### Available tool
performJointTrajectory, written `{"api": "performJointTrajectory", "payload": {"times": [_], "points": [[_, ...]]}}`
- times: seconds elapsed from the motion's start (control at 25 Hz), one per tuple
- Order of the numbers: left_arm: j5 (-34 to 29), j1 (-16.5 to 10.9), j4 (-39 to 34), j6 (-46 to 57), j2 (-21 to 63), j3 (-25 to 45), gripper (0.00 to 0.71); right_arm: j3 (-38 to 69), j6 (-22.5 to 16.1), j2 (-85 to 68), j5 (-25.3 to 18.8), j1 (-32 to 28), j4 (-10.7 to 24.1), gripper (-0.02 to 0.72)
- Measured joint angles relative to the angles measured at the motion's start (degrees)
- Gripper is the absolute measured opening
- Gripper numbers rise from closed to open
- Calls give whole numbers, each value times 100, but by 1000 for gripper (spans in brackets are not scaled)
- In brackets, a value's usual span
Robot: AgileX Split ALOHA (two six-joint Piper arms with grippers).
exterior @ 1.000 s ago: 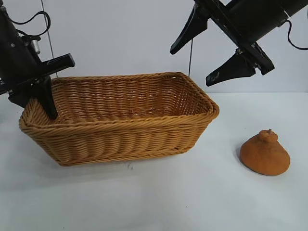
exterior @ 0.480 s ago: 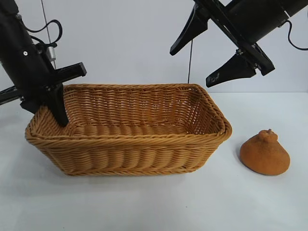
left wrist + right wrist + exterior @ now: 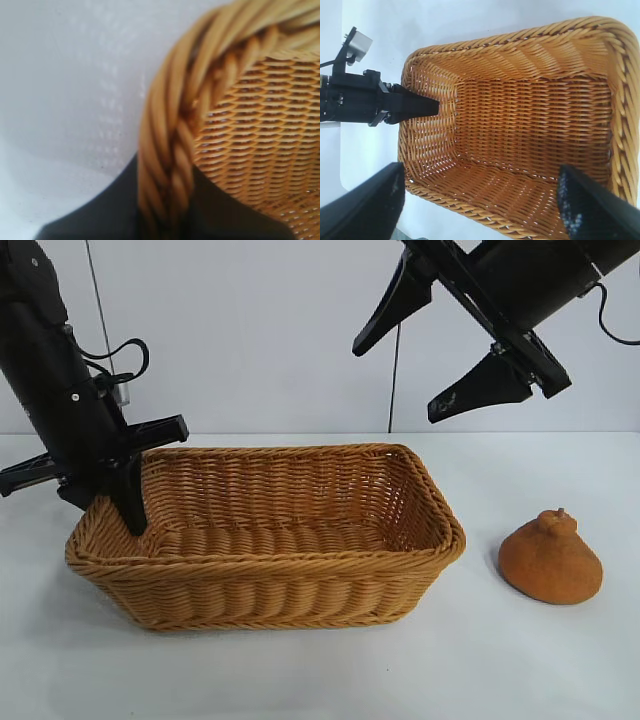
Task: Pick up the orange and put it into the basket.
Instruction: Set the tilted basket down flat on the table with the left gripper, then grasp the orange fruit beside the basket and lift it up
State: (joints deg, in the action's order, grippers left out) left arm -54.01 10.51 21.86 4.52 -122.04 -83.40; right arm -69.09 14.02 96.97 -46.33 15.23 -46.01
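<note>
The golden-brown wicker basket (image 3: 270, 580) stands on the white table at centre-left. My left gripper (image 3: 118, 502) is shut on the basket's braided rim at its left end; the rim (image 3: 167, 165) runs between its dark fingers in the left wrist view. The dull orange fruit (image 3: 551, 557) sits on the table to the right of the basket, apart from it, knobby neck up. My right gripper (image 3: 400, 370) is open and empty, high above the basket's right end. The right wrist view looks down into the empty basket (image 3: 530, 130) and shows the left gripper (image 3: 415, 107) at its rim.
The white table (image 3: 420, 670) runs across the front and right. A pale wall stands behind. A thin vertical cable (image 3: 394, 380) hangs behind the basket.
My left gripper has dragged the basket by its left rim rightward and toward the front, turning it more square to the view. The right arm and the orange have not moved.
</note>
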Motion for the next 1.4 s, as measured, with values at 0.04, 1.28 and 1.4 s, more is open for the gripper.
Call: {"api": "performJointTrajectory", "payload": {"times": [0.04,1.28,1.4], "points": [[0,0,8,0,0,0,254,0,0,0,0,0,0,568],[-1547,-882,-1803,-173,1206,-1776,591,0,0,0,0,0,0,568],[-1549,-882,-1797,-204,1525,-1520,591,0,0,0,0,0,0,568]]}}
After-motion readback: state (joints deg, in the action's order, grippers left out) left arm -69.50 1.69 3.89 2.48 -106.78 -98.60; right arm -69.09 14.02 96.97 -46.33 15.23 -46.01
